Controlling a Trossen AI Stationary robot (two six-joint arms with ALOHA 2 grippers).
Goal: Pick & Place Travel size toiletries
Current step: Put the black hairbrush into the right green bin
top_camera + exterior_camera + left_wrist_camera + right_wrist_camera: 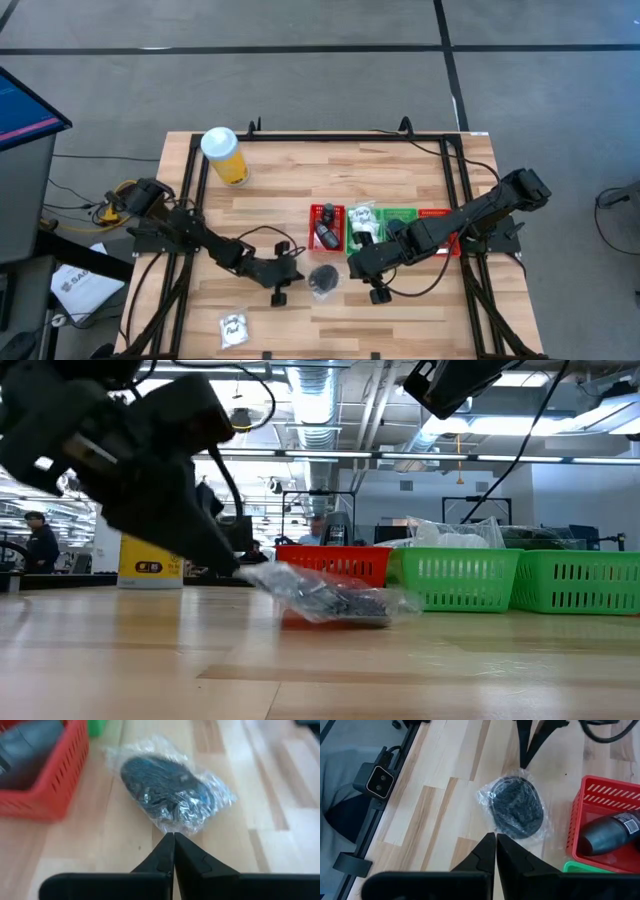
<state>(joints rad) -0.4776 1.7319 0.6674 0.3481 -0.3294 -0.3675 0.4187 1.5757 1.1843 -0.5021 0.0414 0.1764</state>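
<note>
Toiletries bag [167, 795], clear plastic round black pieces, lies on the wooden table [400, 300] just before the left gripper [174, 840]. That gripper's fingertips are pressed together at the bag's crinkled edge; whether plastic is pinched between them cannot be told. The left arm reaches low across the table from the left side. The right gripper [496, 840], clenched and empty, hovers above the same bag, its arm slanting in over the green trays [400, 218]. A white sachet [234, 327] with unreadable script lies well apart near the front edge. The red tray [605, 820] holds a dark bottle [612, 832] whose label print is too small to read.
</note>
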